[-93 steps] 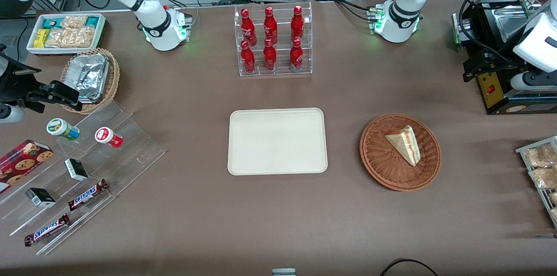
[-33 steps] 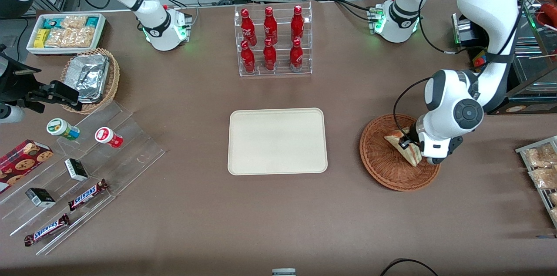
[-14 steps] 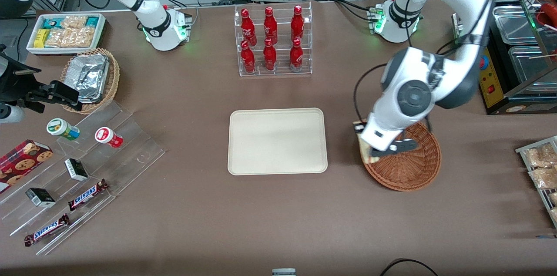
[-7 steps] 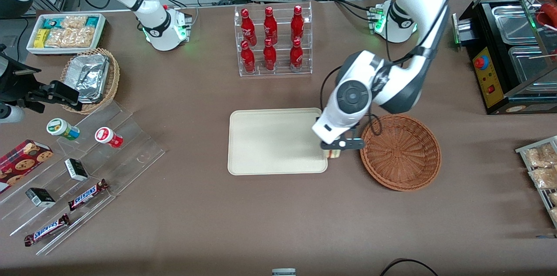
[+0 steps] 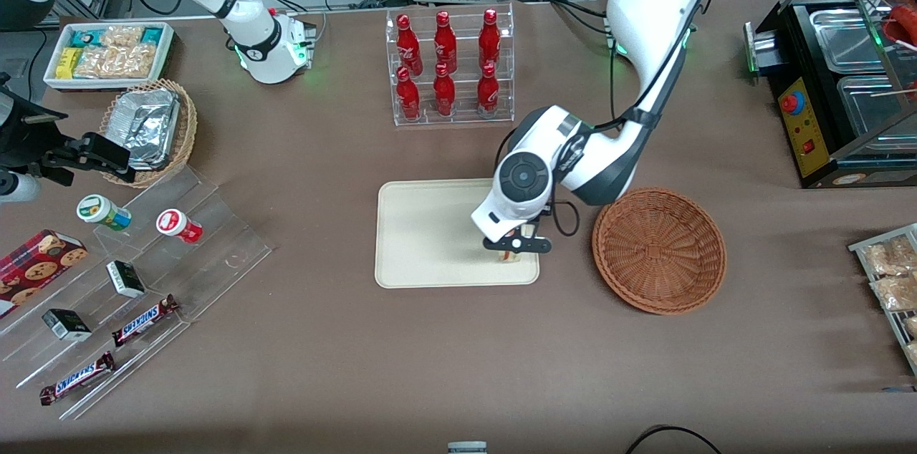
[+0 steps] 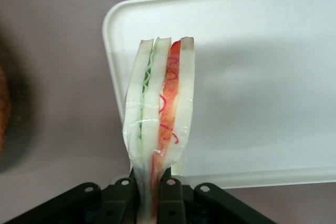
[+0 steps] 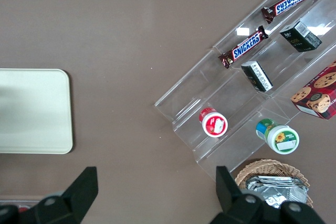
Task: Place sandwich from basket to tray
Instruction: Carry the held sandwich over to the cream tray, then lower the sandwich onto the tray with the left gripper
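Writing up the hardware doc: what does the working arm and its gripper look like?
Glossy white arm with dark grey joint bands, a round grey wrist cap and a black cable looped alongside. The gripper is matte black, with two slim parallel fingers on a screwed crossbar.

left arm stretched out, fingers (image 6: pixel 169 195) apparently clamped

Woven wicker basket (image 5: pixel 659 250); smooth matt, seemingly plastic tray (image 5: pixel 430 235).

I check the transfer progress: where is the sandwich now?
The sandwich hangs in the pincer, shut on it, above the tray at its edge nearest the basket.
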Robot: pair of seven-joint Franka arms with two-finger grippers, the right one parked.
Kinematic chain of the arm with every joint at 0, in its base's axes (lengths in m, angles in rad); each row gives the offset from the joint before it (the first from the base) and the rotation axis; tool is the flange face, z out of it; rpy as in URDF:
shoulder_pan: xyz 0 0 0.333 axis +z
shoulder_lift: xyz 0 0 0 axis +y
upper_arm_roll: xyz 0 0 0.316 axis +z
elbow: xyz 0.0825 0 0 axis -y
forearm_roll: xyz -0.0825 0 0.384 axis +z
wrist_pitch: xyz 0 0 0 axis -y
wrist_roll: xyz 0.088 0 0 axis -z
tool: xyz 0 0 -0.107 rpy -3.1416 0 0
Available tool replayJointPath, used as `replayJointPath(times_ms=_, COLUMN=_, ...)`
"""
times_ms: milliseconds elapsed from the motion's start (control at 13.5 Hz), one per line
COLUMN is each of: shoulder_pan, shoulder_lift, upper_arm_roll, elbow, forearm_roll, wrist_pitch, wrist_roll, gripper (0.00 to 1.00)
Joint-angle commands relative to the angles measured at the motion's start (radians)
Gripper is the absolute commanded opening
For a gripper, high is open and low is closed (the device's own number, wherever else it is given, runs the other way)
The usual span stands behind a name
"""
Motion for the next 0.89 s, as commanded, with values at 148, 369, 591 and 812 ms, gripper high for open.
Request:
replayJointPath(times_ms=148, shoulder_pan=-0.044, shoulder_lift=0.127, upper_arm_roll=0.014, elbow=0.142, forearm_roll=0.005, wrist_pitch=0.017, wrist_roll=-0.064, gripper=0.0)
replayJointPath(times_ms=369, shoulder_pan=-0.046, shoulder_lift=0.149, upper_arm_roll=0.016, elbow=0.146, forearm_roll=0.007, wrist_pitch=0.049, wrist_roll=-0.093, gripper=0.0)
replayJointPath(times_ms=591, shoulder_pan=-0.047, shoulder_lift=0.164, upper_arm_roll=0.016, elbow=0.147, forearm_roll=0.008, wrist_pitch=0.065, wrist_roll=-0.121, gripper=0.0)
replayJointPath(times_ms=812, shoulder_pan=-0.052, shoulder_lift=0.167, upper_arm_roll=0.016, elbow=0.147, forearm_roll=0.008, wrist_pitch=0.065, wrist_roll=-0.127, gripper=0.03)
